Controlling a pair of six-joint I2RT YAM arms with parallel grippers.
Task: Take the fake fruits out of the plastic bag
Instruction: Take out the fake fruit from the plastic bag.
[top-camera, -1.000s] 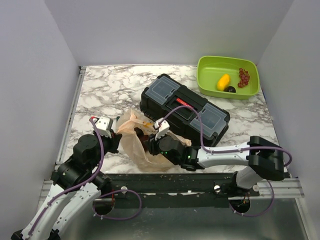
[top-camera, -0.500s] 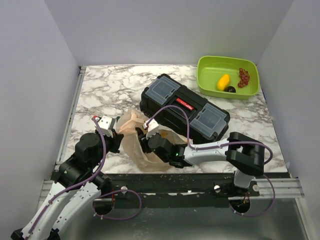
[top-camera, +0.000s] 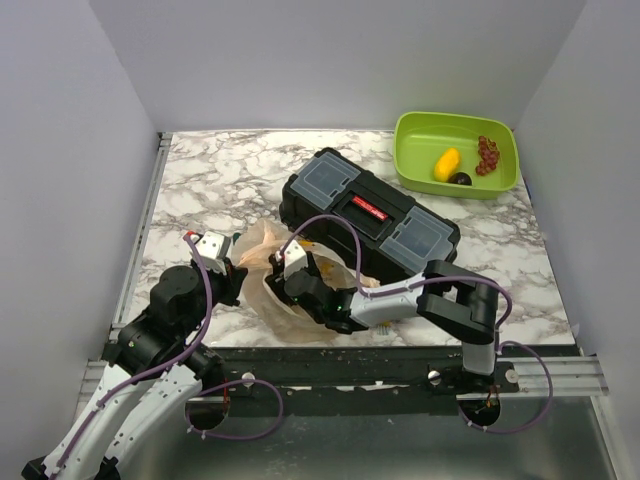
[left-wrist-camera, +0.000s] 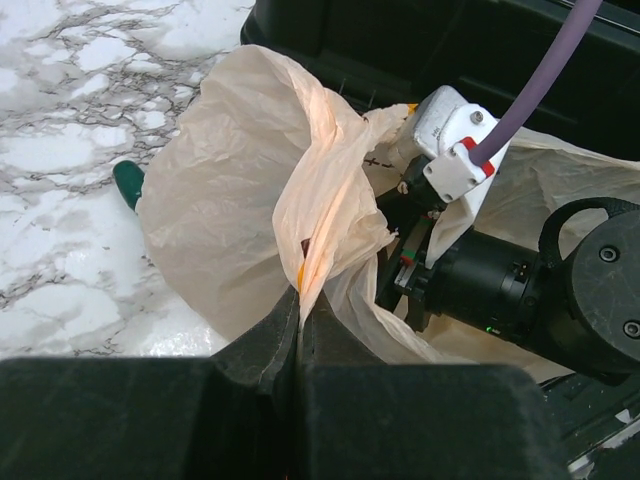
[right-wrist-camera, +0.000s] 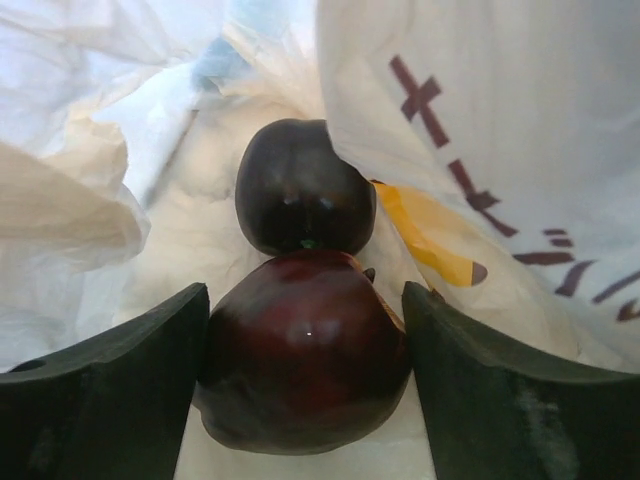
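The plastic bag lies crumpled in front of the black toolbox, thin and beige with orange prints. My left gripper is shut on a pinched fold of the plastic bag and holds its mouth up. My right gripper is inside the plastic bag, open, with its fingers on either side of a dark purple fake fruit. A second dark plum lies just beyond the first, touching it. In the top view the right gripper is buried in the bag's mouth.
The black toolbox sits diagonally just behind the bag. A green bin at the back right holds a yellow lemon, a dark plum and red grapes. A small teal piece shows at the bag's left edge.
My right arm has pushed leftward, deeper into the bag, and its jaws have opened wider around the near plum. The left gripper has kept its hold on the bag.
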